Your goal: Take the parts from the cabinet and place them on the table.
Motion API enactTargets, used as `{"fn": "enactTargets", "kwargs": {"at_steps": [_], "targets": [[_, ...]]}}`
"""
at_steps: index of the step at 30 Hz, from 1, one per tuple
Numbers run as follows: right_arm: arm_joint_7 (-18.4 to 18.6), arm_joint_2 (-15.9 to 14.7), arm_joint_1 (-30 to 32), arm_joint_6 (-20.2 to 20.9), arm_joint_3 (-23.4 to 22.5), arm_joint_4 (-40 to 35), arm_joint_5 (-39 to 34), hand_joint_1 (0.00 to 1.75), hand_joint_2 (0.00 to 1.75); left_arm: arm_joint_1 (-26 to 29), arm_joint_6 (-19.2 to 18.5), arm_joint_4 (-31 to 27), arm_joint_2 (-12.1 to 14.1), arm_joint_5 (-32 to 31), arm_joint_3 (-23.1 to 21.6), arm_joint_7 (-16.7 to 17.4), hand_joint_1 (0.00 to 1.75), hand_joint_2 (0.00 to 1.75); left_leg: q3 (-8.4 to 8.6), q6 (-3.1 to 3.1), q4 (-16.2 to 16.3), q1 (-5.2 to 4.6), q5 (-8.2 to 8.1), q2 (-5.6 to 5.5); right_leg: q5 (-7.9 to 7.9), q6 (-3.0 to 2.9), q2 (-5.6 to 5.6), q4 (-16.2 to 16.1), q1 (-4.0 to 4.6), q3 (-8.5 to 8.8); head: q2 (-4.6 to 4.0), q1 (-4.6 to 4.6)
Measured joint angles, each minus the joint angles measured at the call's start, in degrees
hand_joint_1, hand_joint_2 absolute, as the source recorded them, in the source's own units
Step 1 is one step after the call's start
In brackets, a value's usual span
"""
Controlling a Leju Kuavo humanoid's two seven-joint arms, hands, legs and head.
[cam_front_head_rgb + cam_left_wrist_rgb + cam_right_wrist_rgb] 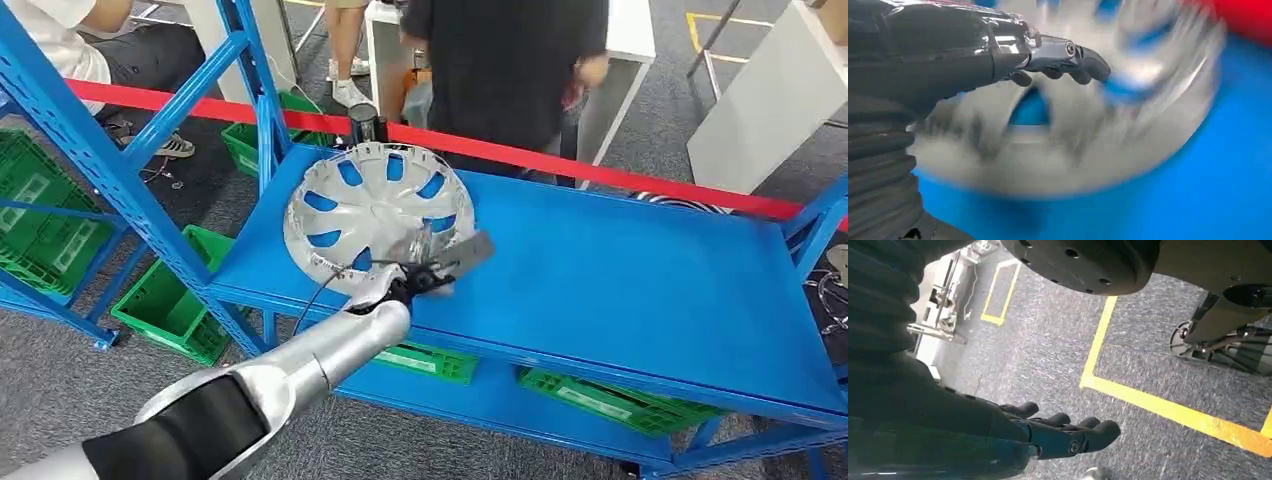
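The silver wheel cover (375, 215) lies tilted on the blue shelf (640, 290), near its left end; the left hand (425, 268) is at the cover's near rim, fingers (1083, 67) extended over it, but a firm grip I cannot tell; the right hand (1068, 432) hangs over the grey floor (1048, 355), fingers extended, holding nothing.

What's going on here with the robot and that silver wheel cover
The robot's left hand reaches to the near rim of a silver wheel cover tilted up on the blue shelf. Motion blur hides whether it grips. The right hand hangs open above the grey floor. People stand behind the red tape.
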Motion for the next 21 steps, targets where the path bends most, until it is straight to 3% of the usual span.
{"fn": "enactTargets", "kwargs": {"at_steps": [3,7,11,13,15,18,21], "targets": [[0.0,0.02,-0.16,0.13,0.48,0.07,0.0,0.0,1.75,-1.73,-2.07,2.47,0.15,4.0,-1.44,-1.71,0.0,1.75,0.07,0.0,-0.01,-0.01,-0.01,0.05,-0.01,0.0,-0.04,0.0,-0.01,0.11,0.0,0.02],[-0.66,0.04,-0.12,-0.09,1.11,0.09,-0.46,0.0,1.75,-1.54,6.0,3.84,0.13,10.88,-1.66,-12.9,0.0,1.75,0.09,0.02,-0.03,0.0,0.0,0.21,-0.01,0.0,-0.03,-0.01,0.0,0.03,0.0,0.02],[-1.27,0.04,0.01,-0.26,1.33,0.11,-0.79,0.0,1.75,-1.17,11.7,4.83,0.04,12.85,-2.05,-16.61,0.0,1.75,0.08,0.08,-0.04,0.01,0.07,0.44,0.16,-0.07,0.16,0.0,0.01,-0.01,0.0,0.02],[-1.36,0.04,0.07,-0.48,1.35,0.15,-1.11,0.0,1.75,-1.26,14.6,5.15,-0.2,11.3,-2.66,-14.17,0.0,1.75,0.08,0.09,-0.03,0.0,0.08,0.43,0.17,-0.06,0.19,0.0,0.01,-0.01,0.0,0.02],[-1.33,0.04,0.08,-0.52,1.35,0.22,-1.18,0.0,1.75,-1.62,13.46,5.42,-0.31,8.16,-3.85,-8.77,0.0,1.75,0.07,0.09,-0.03,0.0,0.08,0.39,0.17,-0.06,0.18,0.0,0.01,-0.01,0.0,0.02],[-0.94,0.04,-0.07,-0.15,1.38,0.26,-0.96,0.0,1.75,-3.22,2.62,6.44,-0.22,5.77,-6.57,1.08,0.0,1.75,0.06,0.09,-0.03,0.0,0.07,0.39,0.17,-0.06,0.18,0.0,0.01,0.05,0.0,0.02],[-0.07,0.07,-0.36,0.15,1.46,0.31,-0.31,0.0,1.75,-5.48,-7.09,7.78,0.04,5.72,-8.89,6.44,0.0,1.75,0.14,0.09,-0.04,-0.01,0.06,0.48,0.15,-0.06,0.17,0.0,0.0,0.16,0.0,0.0]]}}
